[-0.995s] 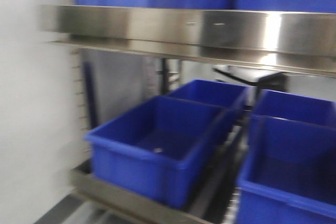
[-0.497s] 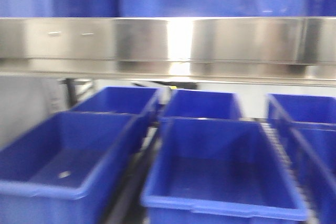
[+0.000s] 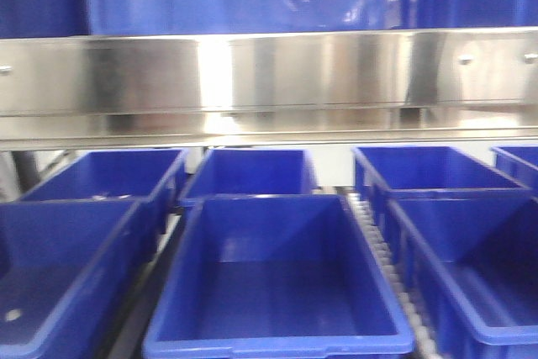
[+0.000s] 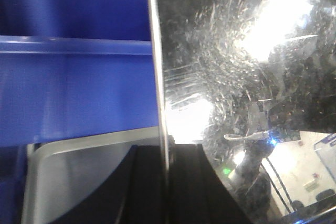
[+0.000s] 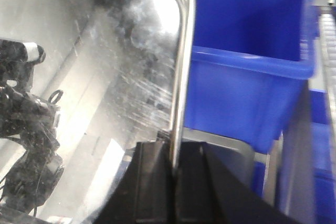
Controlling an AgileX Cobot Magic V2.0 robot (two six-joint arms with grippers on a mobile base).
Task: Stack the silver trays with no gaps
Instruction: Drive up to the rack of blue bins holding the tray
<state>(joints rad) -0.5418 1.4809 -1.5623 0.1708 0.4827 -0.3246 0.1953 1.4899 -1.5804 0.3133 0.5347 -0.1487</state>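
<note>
Silver tray (image 4: 226,77) is being held by its thin rolled rim (image 4: 157,77). The left pincer (image 4: 168,158) is clamping almost closed on that edge, with its black fingers (image 4: 144,187) sitting on either side of the metal. The right pincer (image 5: 174,153) is pinching a rim (image 5: 181,51) in the same way, and the mirrored face (image 5: 105,77) is spreading inward from it. I am judging that both are gripping one tray by opposite edges.

From each pincer the gripped rim is running straight ahead to a rounded corner, then turning inward toward the other arm, so the tray is lying across between the arms. I cannot tell which axis is the long one, nor whether the open side is facing up.

Outward of each pincer, blue bins (image 4: 79,93) are standing close by. Just below the left fingers a pale grey surface (image 4: 68,177) with a rounded corner is showing, possibly another tray.

Nothing is looking nested yet, so lowering and seating this tray squarely is remaining. The front camera is showing only bins (image 3: 277,283) and a steel band (image 3: 269,73), with no tray in sight.
</note>
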